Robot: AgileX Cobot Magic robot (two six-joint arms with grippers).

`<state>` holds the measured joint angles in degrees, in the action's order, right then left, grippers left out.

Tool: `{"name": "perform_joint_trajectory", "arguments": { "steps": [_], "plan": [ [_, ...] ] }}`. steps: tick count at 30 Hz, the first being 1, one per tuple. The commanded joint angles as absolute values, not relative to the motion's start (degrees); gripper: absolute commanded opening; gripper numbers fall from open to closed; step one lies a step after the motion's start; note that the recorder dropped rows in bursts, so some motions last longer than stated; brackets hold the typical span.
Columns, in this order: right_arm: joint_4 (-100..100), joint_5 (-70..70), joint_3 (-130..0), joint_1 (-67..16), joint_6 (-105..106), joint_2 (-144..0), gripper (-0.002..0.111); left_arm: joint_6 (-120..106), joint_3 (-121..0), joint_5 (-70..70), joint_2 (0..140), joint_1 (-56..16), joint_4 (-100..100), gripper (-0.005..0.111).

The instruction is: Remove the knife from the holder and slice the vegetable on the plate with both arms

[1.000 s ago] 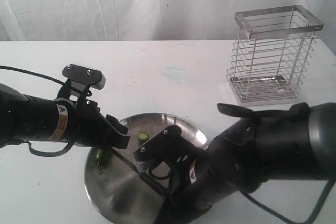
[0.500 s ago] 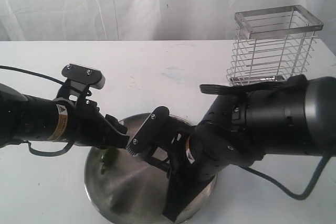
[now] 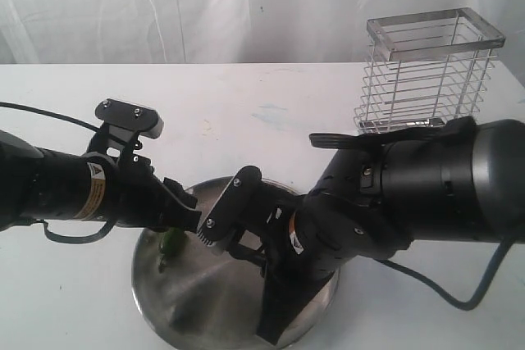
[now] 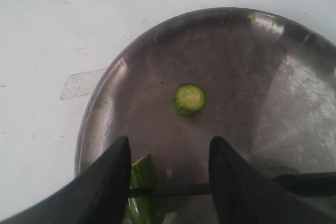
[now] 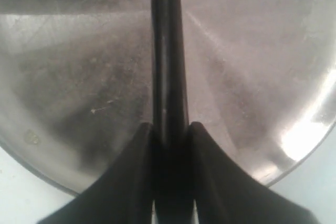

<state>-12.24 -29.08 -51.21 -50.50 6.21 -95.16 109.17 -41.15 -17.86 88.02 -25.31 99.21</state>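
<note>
The knife point(image 5: 168, 51) juts straight from fingers point(image 5: 134, 177)

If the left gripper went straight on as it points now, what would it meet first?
Likely the knife, whose blade crosses between the left gripper and its open fingers, beside the vegetable; past it, the plate near the cut slice. Depth is unclear.
</note>
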Motion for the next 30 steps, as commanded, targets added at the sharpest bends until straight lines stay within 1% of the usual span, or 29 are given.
{"name": "perform_joint_trajectory", "arguments": {
  "steps": [1,16,24,30],
  "plan": [
    [-14.84,-30.61,-52.56,-50.01,7.76,-95.66,0.000,109.62,-40.73,-17.24,87.31,-25.25,99.95,0.051],
    [-15.45,-33.04,-54.77,-49.01,12.87,-97.61,0.000,109.62,-40.73,-16.87,87.31,-25.25,99.95,0.051],
    [-16.82,-32.34,-54.99,-49.01,12.89,-99.10,0.000,109.62,-40.73,-16.87,87.31,-25.25,99.95,0.051],
    [-17.99,-32.71,-57.52,-49.01,12.89,-99.10,0.000,109.62,-40.73,-16.87,87.31,-25.25,99.95,0.051]
  ]
}}
